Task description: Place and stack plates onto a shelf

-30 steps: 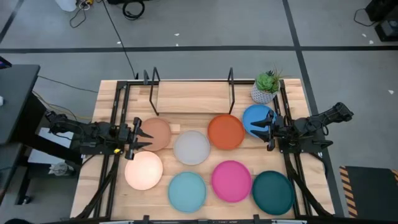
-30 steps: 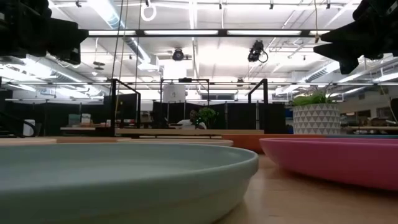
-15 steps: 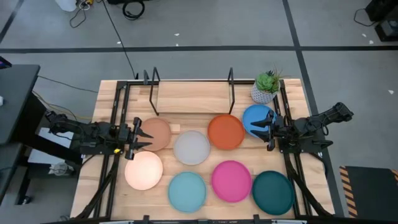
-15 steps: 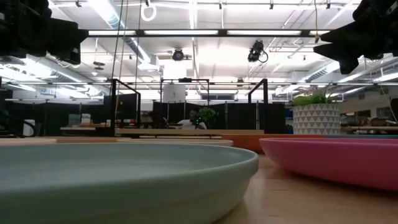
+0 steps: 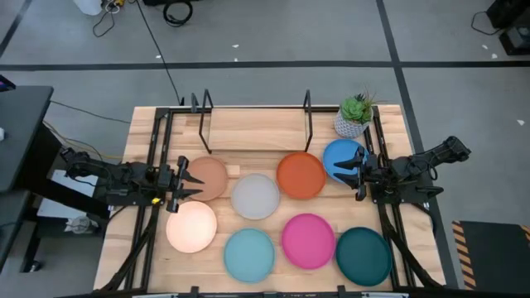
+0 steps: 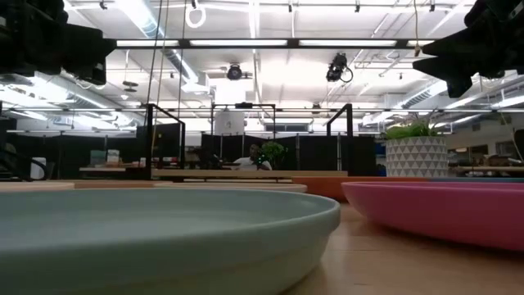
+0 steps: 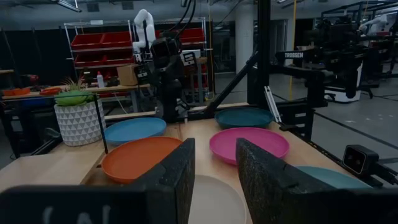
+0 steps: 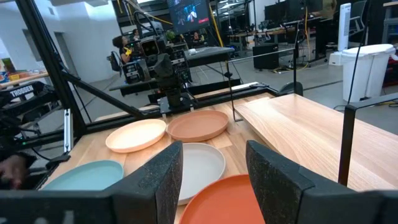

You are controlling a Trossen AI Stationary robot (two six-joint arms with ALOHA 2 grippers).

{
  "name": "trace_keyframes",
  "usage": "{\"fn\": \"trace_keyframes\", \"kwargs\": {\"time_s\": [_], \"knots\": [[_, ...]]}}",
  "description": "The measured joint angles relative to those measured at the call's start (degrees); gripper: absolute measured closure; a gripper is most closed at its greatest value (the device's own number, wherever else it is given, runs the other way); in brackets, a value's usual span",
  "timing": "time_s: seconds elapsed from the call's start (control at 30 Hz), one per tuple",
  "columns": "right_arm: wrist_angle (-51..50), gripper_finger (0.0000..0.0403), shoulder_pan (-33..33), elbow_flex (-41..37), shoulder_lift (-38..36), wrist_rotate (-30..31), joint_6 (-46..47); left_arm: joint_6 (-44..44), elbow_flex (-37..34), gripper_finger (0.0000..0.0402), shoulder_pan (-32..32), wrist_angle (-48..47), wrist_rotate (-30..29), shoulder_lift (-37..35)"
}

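Eight plates lie flat on the wooden table: tan [image 5: 209,177], grey [image 5: 255,196], orange [image 5: 301,175], blue [image 5: 339,154], peach [image 5: 191,226], light blue [image 5: 248,254], magenta [image 5: 308,241] and dark teal [image 5: 363,256]. The shelf [image 5: 255,129], a light board between two black loop uprights, stands at the far edge with nothing on it. My left gripper [image 5: 184,179] hangs open above the tan plate's left rim. My right gripper [image 5: 348,171] hangs open above the blue plate's near rim. The low view shows both raised well off the table.
A green plant in a white pot [image 5: 356,114] stands at the far right corner, beside the shelf's right upright and just beyond the blue plate. Black rails [image 5: 154,149] run along the table's left and right sides. Bare wood shows between the shelf and the plates.
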Motion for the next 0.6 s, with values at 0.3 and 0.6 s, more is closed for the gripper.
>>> {"fn": "trace_keyframes", "kwargs": {"time_s": [0.3,0.6], "knots": [[0.00,0.0220,0.02,0.00,0.00,0.02,0.02,0.02,0.00,0.0278,-0.02,-0.01,0.00,0.00],[0.11,0.0220,0.00,0.00,0.00,0.96,-5.03,-9.78,0.00,0.0278,-0.02,1.72,0.05,0.00]]}}
